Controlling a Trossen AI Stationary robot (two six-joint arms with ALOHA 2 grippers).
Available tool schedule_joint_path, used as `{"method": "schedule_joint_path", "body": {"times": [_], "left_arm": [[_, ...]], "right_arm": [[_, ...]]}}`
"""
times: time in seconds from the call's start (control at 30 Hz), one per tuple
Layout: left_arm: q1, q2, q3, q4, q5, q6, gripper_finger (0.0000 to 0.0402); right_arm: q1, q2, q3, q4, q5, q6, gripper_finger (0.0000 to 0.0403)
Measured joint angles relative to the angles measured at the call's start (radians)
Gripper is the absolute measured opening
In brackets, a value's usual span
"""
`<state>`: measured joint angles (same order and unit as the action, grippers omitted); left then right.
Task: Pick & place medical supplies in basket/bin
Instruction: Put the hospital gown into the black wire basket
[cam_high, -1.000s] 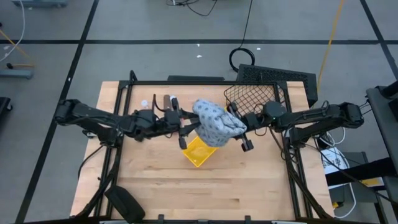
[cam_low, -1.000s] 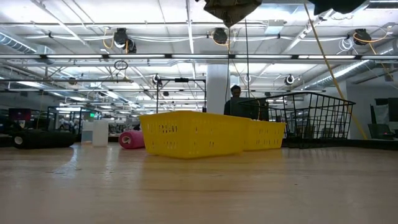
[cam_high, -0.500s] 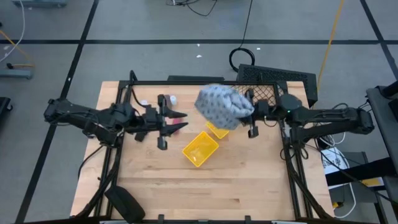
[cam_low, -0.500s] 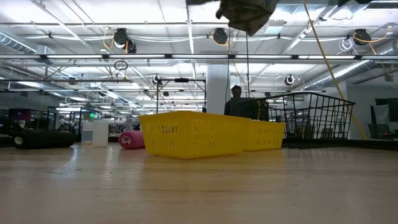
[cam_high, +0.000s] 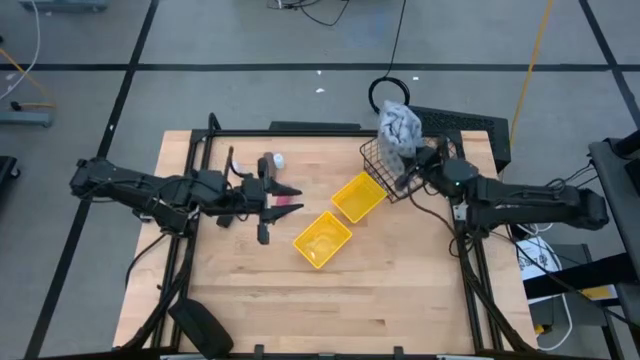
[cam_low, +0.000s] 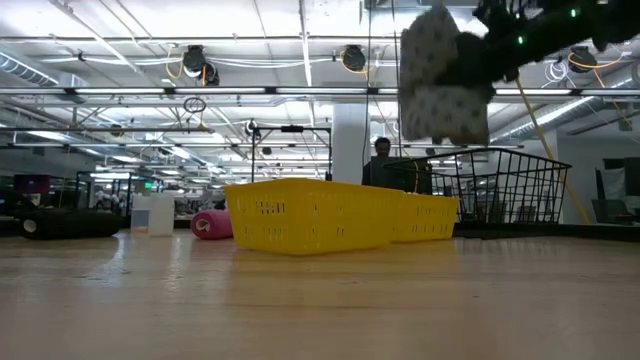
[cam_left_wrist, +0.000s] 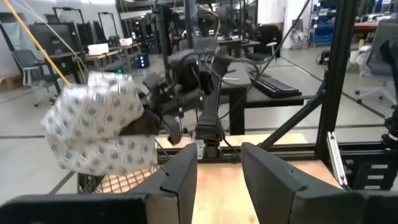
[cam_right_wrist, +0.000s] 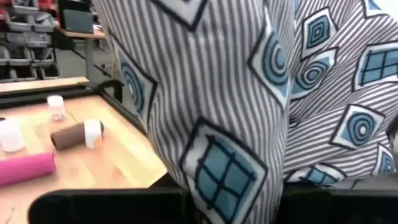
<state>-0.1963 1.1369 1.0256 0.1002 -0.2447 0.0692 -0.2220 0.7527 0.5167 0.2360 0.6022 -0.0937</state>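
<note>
The grey-blue patterned cloth bundle (cam_high: 395, 130) hangs in the air over the black wire-mesh basket (cam_high: 385, 170) at the table's far right, held by my right gripper (cam_left_wrist: 163, 109), which is shut on it. The low view shows the bundle (cam_low: 441, 80) above the basket's rim (cam_low: 495, 152). Two separate yellow bins sit mid-table. The pink cylinder (cam_right_wrist: 25, 169), the brown cylinder (cam_right_wrist: 74, 134) and tiny white bottles (cam_right_wrist: 56, 106) lie on the far left part of the table. My left gripper (cam_left_wrist: 217, 177) hovers open by the pink cylinder (cam_high: 286, 203). My right gripper holds the cloth bundle by the side that faces the arm (cam_left_wrist: 144, 119), coming at it about level from the table's right. In its own wrist view the cloth (cam_right_wrist: 249, 93) hides the fingers, so layers cannot be told. The bundle is lifted clear and hangs bunched beside and below the fingers.
A flat black box (cam_high: 465, 125) lies beyond the wire basket at the far right corner. A dark metal frame (cam_high: 290, 131) runs along the table's far edge. Bare wood (cam_high: 330, 300) spreads across the near half of the table. A person (cam_low: 379, 150) shows in the room behind.
My right gripper has carried the bundle from above the yellow bins toward the table's far right edge, ending over the wire basket; in the low view the bundle now hangs lower. My left gripper has drawn back from beside the bundle toward the table's left.
</note>
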Motion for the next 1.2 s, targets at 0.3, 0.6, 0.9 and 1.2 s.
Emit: {"method": "schedule_joint_path", "body": {"times": [0.3, 0.6, 0.9, 1.2], "left_arm": [[0.000, 0.003, 0.000, -0.014, -0.040, -0.029, 0.0134], [0.000, 0.003, 0.000, -0.015, -0.067, -0.025, 0.0134], [0.001, 0.003, 0.000, -0.015, -0.106, -0.026, 0.0134], [0.000, 0.003, 0.000, -0.015, -0.106, -0.031, 0.0134]], "right_arm": [[-0.045, -0.004, -0.279, 0.298, -0.015, 0.193, 0.0047], [-0.076, -0.003, -0.438, 0.497, -0.071, 0.269, 0.0051], [-0.080, -0.003, -0.436, 0.495, -0.077, 0.230, 0.0128], [-0.080, -0.003, -0.420, 0.488, -0.075, 0.197, 0.0222]]}}
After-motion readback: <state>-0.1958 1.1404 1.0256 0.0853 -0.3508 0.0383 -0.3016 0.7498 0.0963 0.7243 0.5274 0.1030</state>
